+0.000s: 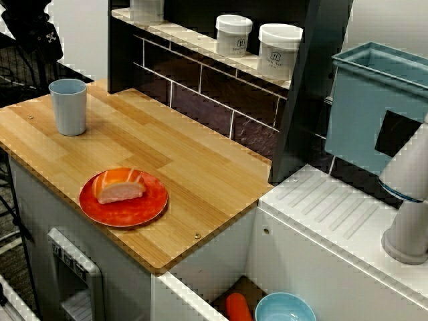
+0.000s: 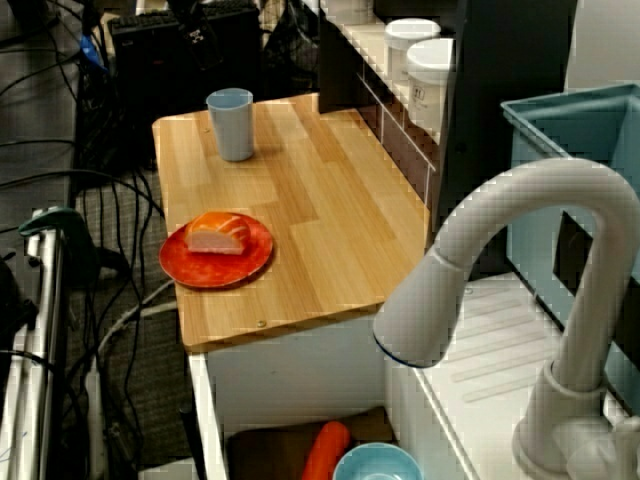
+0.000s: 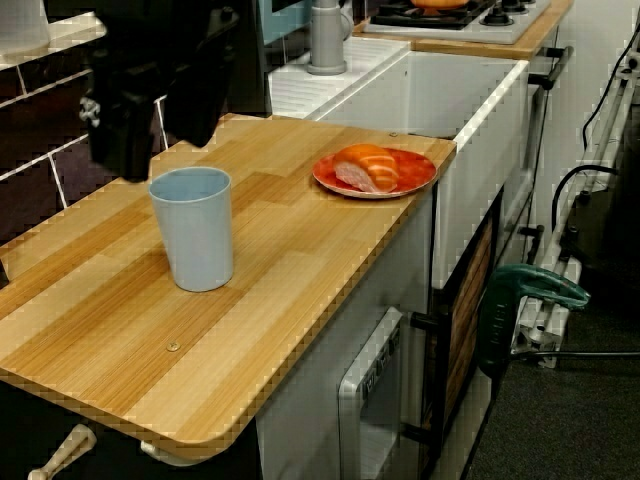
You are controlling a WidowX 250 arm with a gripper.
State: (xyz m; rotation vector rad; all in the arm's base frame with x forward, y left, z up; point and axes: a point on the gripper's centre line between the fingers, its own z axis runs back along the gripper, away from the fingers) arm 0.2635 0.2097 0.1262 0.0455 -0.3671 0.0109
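My gripper [image 3: 163, 135] is the dark shape at the upper left of the view from the counter's end. It hangs just above and behind a pale blue cup [image 3: 193, 228], and its two black fingers [image 3: 125, 140] stand apart with nothing between them. In the view from above, only a black part of the gripper [image 1: 30, 30] shows at the top left, beyond the cup [image 1: 68, 105]. The cup [image 2: 231, 123] stands upright on the wooden counter [image 1: 200, 174]. Farther along, an orange plate [image 1: 134, 212] carries a piece of salmon sushi [image 1: 120, 186], seen also in the end view as the sushi [image 3: 362, 168].
A dark shelf with white jars [image 1: 279, 41] backs the counter. To the right is a white sink holding an orange carrot [image 2: 322, 452] and a blue bowl [image 2: 376, 465], with a grey faucet [image 2: 500, 270] over it and a teal bin [image 1: 374, 100] behind.
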